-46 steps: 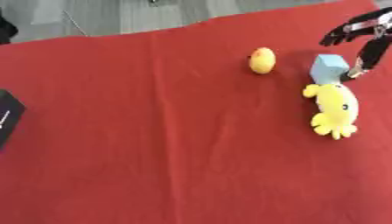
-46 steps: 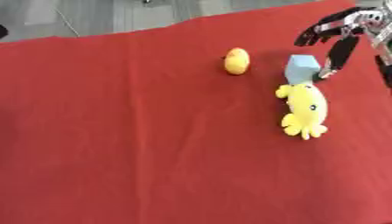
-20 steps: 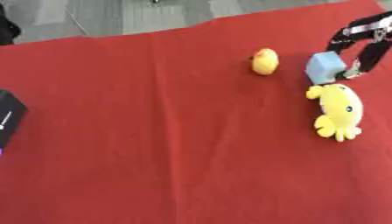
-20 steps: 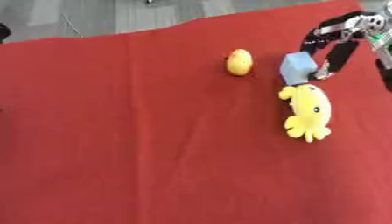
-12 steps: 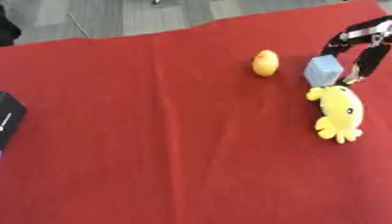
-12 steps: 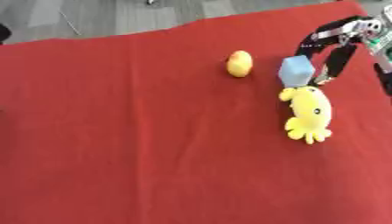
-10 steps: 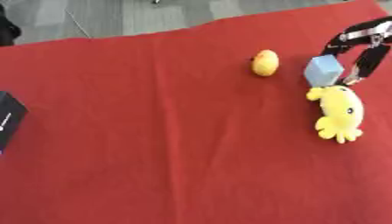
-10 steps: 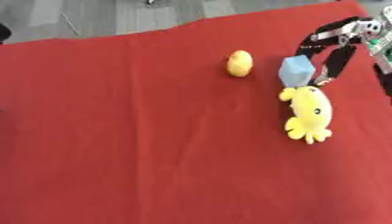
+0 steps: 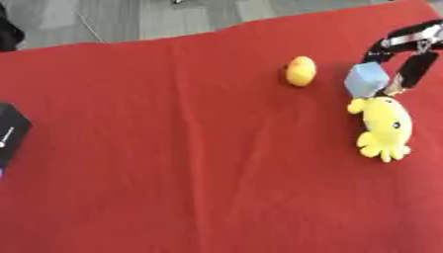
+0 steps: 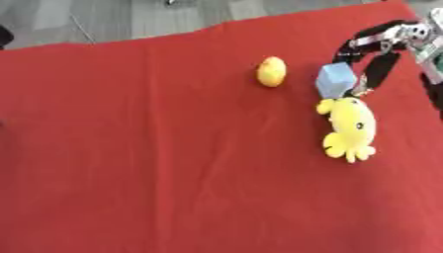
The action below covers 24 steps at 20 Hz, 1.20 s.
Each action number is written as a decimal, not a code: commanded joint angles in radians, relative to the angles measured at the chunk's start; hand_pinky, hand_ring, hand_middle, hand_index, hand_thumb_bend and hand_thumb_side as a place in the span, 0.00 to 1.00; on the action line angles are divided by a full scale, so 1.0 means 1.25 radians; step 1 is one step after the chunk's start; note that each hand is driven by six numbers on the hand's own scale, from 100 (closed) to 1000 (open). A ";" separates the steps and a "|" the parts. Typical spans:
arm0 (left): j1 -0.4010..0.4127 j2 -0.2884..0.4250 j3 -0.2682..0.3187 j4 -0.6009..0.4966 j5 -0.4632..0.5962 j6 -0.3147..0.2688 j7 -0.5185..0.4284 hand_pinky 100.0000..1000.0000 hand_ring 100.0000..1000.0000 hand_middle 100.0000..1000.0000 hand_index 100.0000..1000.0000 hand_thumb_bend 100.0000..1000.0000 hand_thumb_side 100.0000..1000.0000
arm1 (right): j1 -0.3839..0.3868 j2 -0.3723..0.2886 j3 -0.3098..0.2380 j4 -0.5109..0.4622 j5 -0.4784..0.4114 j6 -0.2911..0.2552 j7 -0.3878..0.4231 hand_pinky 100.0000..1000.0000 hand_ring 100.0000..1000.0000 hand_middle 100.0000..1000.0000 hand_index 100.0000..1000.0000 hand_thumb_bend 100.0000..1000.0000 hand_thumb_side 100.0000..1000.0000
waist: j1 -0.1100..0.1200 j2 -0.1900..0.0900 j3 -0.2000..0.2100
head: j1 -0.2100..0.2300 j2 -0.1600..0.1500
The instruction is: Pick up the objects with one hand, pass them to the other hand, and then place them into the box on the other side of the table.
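Observation:
A light blue cube [image 10: 335,79] sits on the red cloth [image 9: 173,163] at the far right. My right hand [image 10: 381,48] reaches in from the upper right, open, its black fingers spread round the cube: one arches over the cube's far side and one runs down its right side. A yellow octopus plush [image 10: 349,128] lies just in front of the cube, touching it. A small yellow egg-shaped object [image 9: 300,71] rests to the cube's left. A black box [image 9: 10,132] shows partly at the left edge. My left hand is out of sight.
The cloth's far edge [image 9: 216,30] runs askew across the top, with grey floor [image 9: 112,17] beyond it. A dark shape [image 9: 9,30] sits at the upper left corner.
My right hand has come down and closer round the blue cube, its fingers now on either side of it. The cube has shifted a little left and turned; the plush and yellow object have stayed put.

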 commanded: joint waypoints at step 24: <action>-0.001 0.020 0.014 -0.016 0.004 -0.001 0.005 0.82 0.74 0.76 0.80 0.70 0.57 | -0.014 -0.017 -0.014 -0.051 -0.045 0.018 -0.120 0.84 0.64 0.40 0.49 0.07 0.00 | 0.005 -0.006 0.002 | -0.003 -0.007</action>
